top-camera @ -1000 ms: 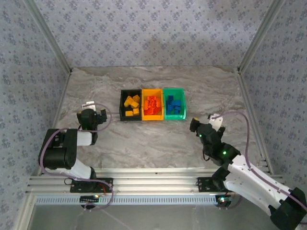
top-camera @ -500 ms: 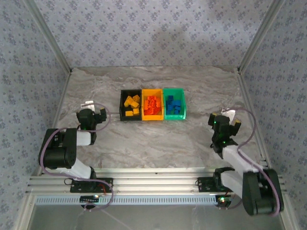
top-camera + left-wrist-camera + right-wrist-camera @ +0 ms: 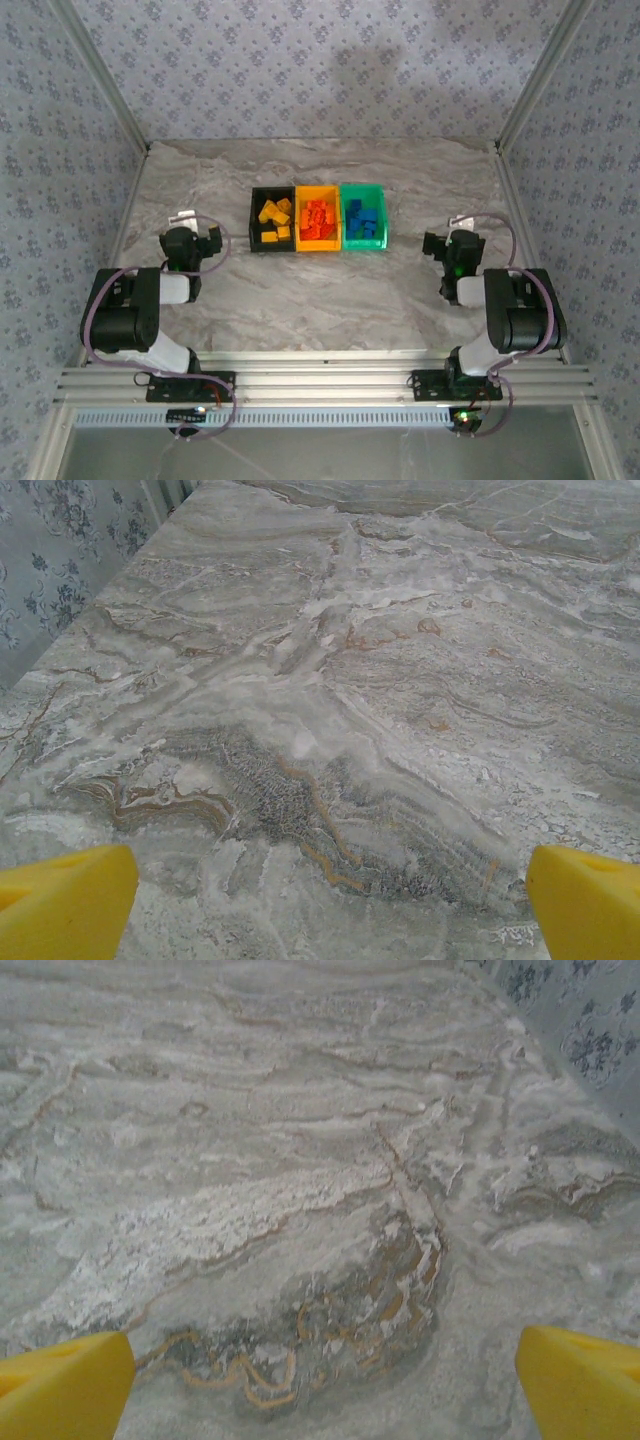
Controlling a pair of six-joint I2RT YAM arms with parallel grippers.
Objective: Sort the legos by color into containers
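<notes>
My left arm (image 3: pixel 135 310) sits folded over its base, elbow low; left gripper (image 3: pixel 195 240) points forward, close above the surface; its yellow fingertips (image 3: pixel 62 900) stand wide apart, empty. My right arm (image 3: pixel 515 315) mirrors that, folded tight; right gripper (image 3: pixel 452 245) aims forward and low; its yellow fingertips (image 3: pixel 60 1385) are spread just as wide, empty too.
</notes>
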